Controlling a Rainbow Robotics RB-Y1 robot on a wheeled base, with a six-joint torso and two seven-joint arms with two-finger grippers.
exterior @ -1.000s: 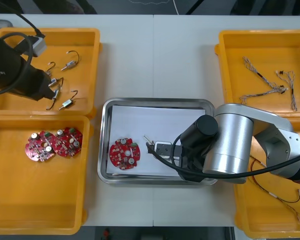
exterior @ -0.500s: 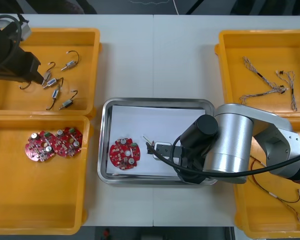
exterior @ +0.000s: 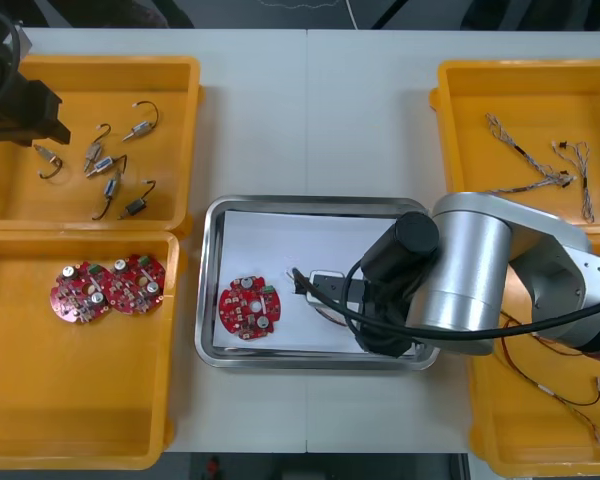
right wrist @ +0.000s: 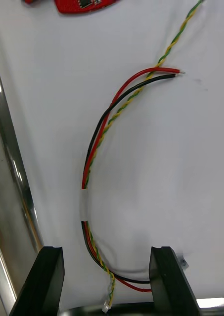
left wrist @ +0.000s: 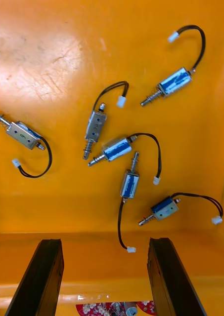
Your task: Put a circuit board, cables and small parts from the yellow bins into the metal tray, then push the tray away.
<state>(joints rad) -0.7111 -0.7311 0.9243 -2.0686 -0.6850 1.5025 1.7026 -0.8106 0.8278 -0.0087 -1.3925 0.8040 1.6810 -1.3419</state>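
Right claw (right wrist: pixel 108 284) is spread wide and holds nothing, low over the metal tray (exterior: pixel 310 204). The cable (right wrist: pixel 91 168) (red and black leads plus a twisted yellow-green pair, taped into one bundle) lies on the tray's white liner, curving out from between the fingers. Its near end runs close to one finger; can't tell if it touches. Left claw (left wrist: pixel 107 284) is also spread and empty, hanging above the far yellow bin (exterior: pixel 170 70) on the robot's left. Six small metal parts (left wrist: pixel 129 182) lie scattered on the bin floor beyond its fingertips, none touched. Circuit board (exterior: pixel 248 305) sits in the tray near the cable's far end. My read: board and cable are in, small parts are the step in hand, tray push not yet due. Next move calls for the right arm to lift straight off without snagging the bundle. The left claw then needs to drop onto one part, fingers across its metal body, clear of the thin black tail and the neighbours. The middle three lie close together, so an outlier looks the safer pick. Tray sits mid-worktop (exterior: pixel 310 110) between the bins.
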